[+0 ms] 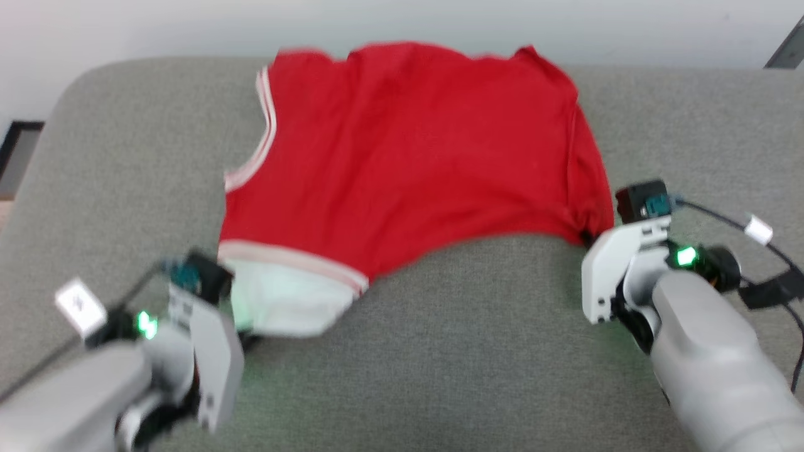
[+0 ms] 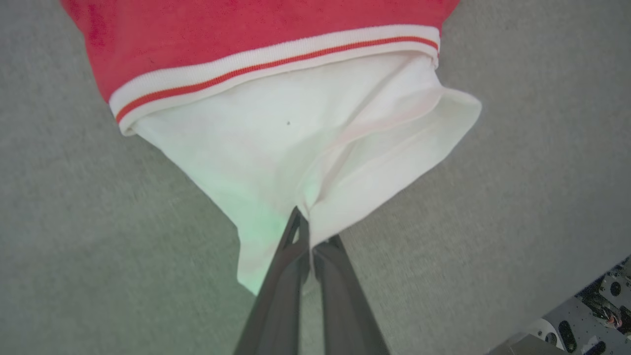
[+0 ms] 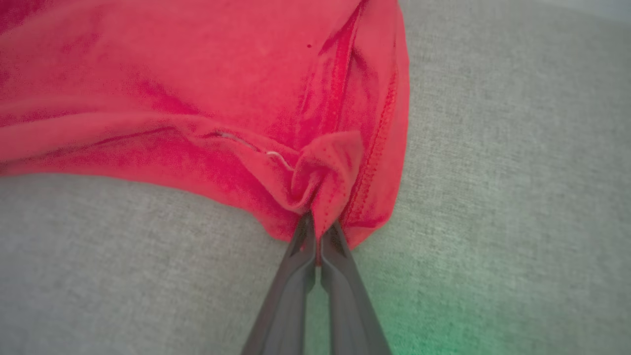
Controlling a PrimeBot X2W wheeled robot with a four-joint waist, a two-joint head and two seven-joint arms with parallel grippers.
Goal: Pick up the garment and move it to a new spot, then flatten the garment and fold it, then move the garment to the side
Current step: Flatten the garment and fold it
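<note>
The garment [image 1: 408,144] lies spread across the grey cushion, its plain red side up and the lettering hidden. Its white sleeve [image 2: 296,143] with red-white striped trim [image 2: 276,61] points toward me at the lower left. My left gripper [image 2: 306,231] is shut on that sleeve's edge; in the head view it sits at the sleeve's near left [image 1: 235,314]. My right gripper [image 3: 318,231] is shut on a bunched red corner of the hem [image 3: 325,172], at the garment's near right corner [image 1: 587,238] in the head view.
The grey cushion [image 1: 471,351] runs wide with bare fabric in front of the garment and to both sides. A pale wall [image 1: 188,25] stands behind it. Black cables [image 1: 772,276] trail from my right wrist.
</note>
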